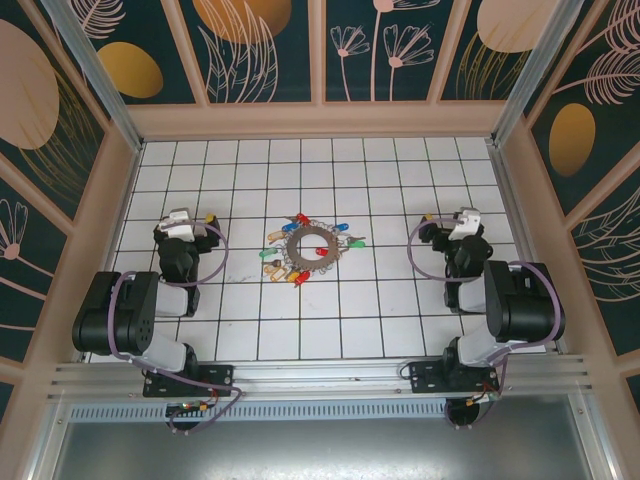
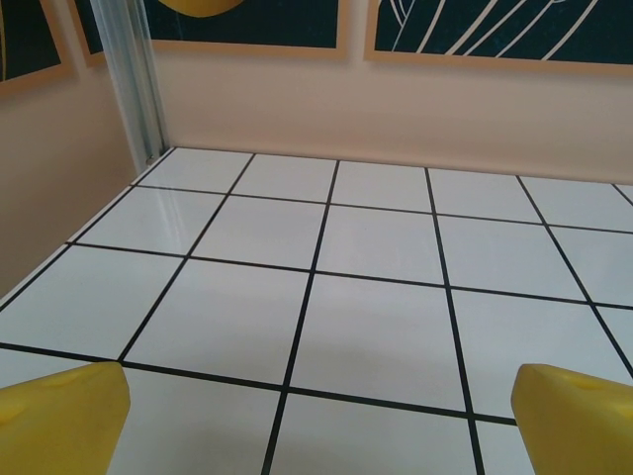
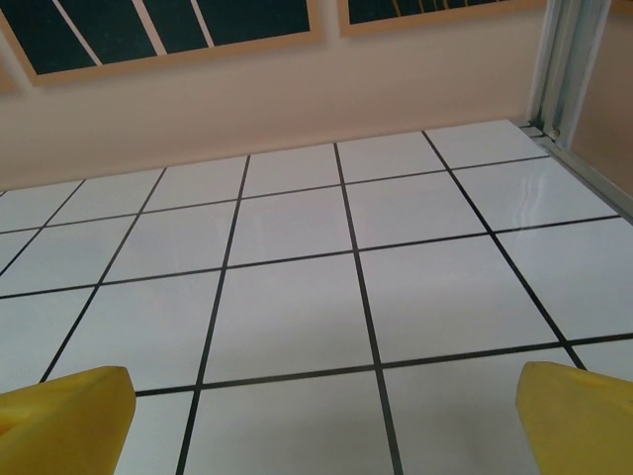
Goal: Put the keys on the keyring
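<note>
2 tools (image 2: 316, 424) (image 3: 318, 421), L+R, wide open, empty

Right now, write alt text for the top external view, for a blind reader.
A grey-brown keyring lies mid-table on white tiles, coloured-tag keys scattered around its rim. The left gripper and right gripper sit clear on either side, holding nothing.

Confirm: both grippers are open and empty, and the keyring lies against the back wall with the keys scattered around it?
Not quite. In the top external view the keyring lies in the middle of the table, not against the back wall. The rest holds: the keys are scattered around it, and the left gripper and right gripper are open and empty.
</note>
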